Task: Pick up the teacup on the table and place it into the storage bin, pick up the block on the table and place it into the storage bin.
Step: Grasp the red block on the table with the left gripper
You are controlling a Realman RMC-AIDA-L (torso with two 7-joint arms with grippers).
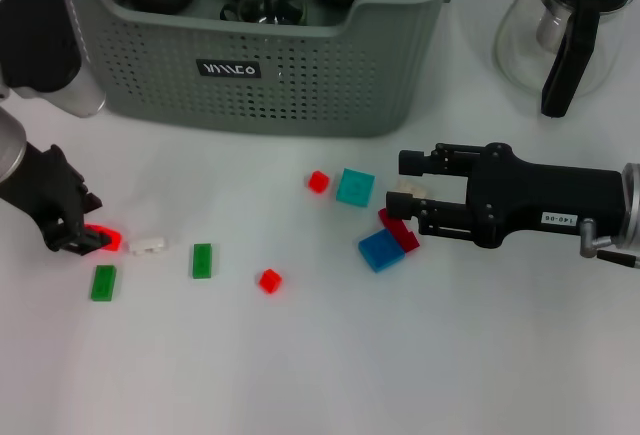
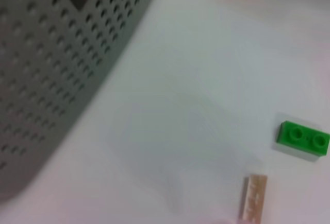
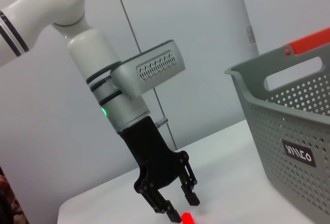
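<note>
In the head view the left gripper [image 1: 88, 236] sits at about nine o'clock, low over the table [image 1: 330, 365]. Its fingers are spread, and a small red block [image 1: 105, 239] lies between the tips, touching the inner one. The right wrist view shows the same thing: the left gripper [image 3: 178, 206] with jaws apart and the red block [image 3: 187, 217] at their ends. This arm is plainly the nearer one. The block's long axis runs roughly nine to three.

Just past it toward three o'clock lie a white piece [image 1: 148, 245] and a green block [image 1: 202, 260].

The right gripper [image 1: 408, 193] hovers at three o'clock, spread, beside a blue block [image 1: 380, 250].

The storage bin [image 1: 300, 75] stands at twelve, up and to the right of the left gripper, already holding dark teapots.
</note>
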